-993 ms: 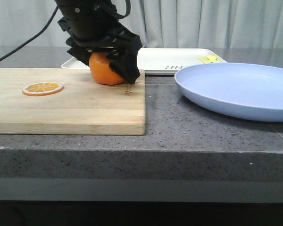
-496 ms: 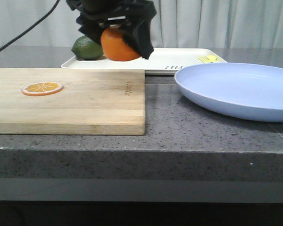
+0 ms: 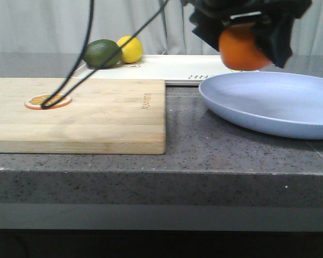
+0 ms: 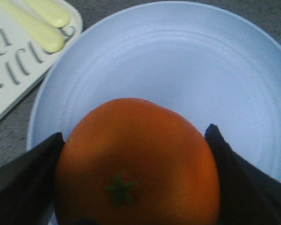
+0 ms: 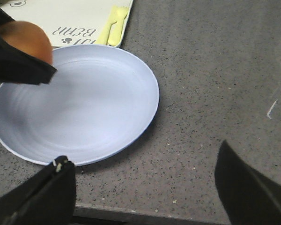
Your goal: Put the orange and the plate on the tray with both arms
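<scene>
My left gripper (image 3: 246, 33) is shut on the orange (image 3: 242, 49) and holds it in the air above the left part of the pale lavender-blue plate (image 3: 280, 102). In the left wrist view the orange (image 4: 138, 159) fills the space between both fingers, green stem dimple showing, with the plate (image 4: 178, 65) beneath. The off-white tray (image 3: 177, 67) lies behind the plate; its lettered corner shows in the left wrist view (image 4: 14, 70). My right gripper (image 5: 143, 180) is open and empty, above the grey counter near the plate's (image 5: 84, 108) front rim. The orange shows there too (image 5: 28, 40).
A wooden cutting board (image 3: 75, 113) with a thin orange slice (image 3: 48, 100) lies at the left. A green fruit (image 3: 102, 52) and a yellow lemon (image 3: 130, 48) sit at the tray's left end. Pale yellow cutlery (image 5: 113, 26) lies on the tray's right end. The counter's front edge (image 5: 145, 213) is close.
My left gripper has carried the orange up off the cutting board and rightward, from beside the tray's left end to above the plate. The green fruit and lemon are now uncovered.
</scene>
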{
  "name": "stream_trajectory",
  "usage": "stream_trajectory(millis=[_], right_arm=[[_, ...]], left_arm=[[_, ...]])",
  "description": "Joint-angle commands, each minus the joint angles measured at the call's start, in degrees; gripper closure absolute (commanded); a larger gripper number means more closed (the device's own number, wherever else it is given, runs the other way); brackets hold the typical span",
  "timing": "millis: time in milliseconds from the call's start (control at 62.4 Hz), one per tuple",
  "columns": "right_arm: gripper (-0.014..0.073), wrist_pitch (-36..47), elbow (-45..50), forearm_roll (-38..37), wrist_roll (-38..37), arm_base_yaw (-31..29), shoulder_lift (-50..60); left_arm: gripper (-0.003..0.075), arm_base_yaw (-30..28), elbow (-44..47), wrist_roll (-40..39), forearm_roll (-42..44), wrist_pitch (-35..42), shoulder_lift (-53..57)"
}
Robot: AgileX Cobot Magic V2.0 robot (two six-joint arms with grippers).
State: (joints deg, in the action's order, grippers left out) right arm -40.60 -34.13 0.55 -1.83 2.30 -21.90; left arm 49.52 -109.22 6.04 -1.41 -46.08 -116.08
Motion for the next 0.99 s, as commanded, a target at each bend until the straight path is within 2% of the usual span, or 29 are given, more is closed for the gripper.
stream_trajectory(millis=[0, 368, 464, 545, 625, 785, 977], right_arm=[[-0.0020, 4.09, -2.00, -0.23, 0.66, 0.10, -0.93], [-0.0020, 4.09, -2.00, -0.23, 0.66, 0.10, -0.93], [-0.0020, 4.09, -2.00, -0.23, 0.66, 0.10, -0.93], [-0.0020, 4.09, -2.00, -0.23, 0.66, 0.10, -0.93], [-0.0020, 4.09, -2.00, -0.23, 0.66, 0.10, -0.93], [-0.0020, 4.09, -2.00, -0.23, 0.66, 0.10, -0.93], [-0.0020, 4.01, -2.00, -0.23, 0.66, 0.10, -0.93]], left_arm=[[0.0297, 1.80, -4.73, -0.48, -0.49, 3.38, 1.01], [0.0296, 3.35, -12.11, -0.48, -0.25, 3.22, -6.85], [0.0258, 3.35, -12.64, -0.48, -0.25, 3.10, -7.26], [0.0163, 3.35, -12.64, -0.48, -0.25, 3.10, -7.26], [0.0111, 3.35, -12.64, -0.48, -0.25, 3.10, -7.26], [0.0110, 3.35, -12.83, -0.57, -0.25, 2.97, -7.26], [0.0110, 3.08, -16.54, -3.06, -0.25, -1.76, -6.04]])
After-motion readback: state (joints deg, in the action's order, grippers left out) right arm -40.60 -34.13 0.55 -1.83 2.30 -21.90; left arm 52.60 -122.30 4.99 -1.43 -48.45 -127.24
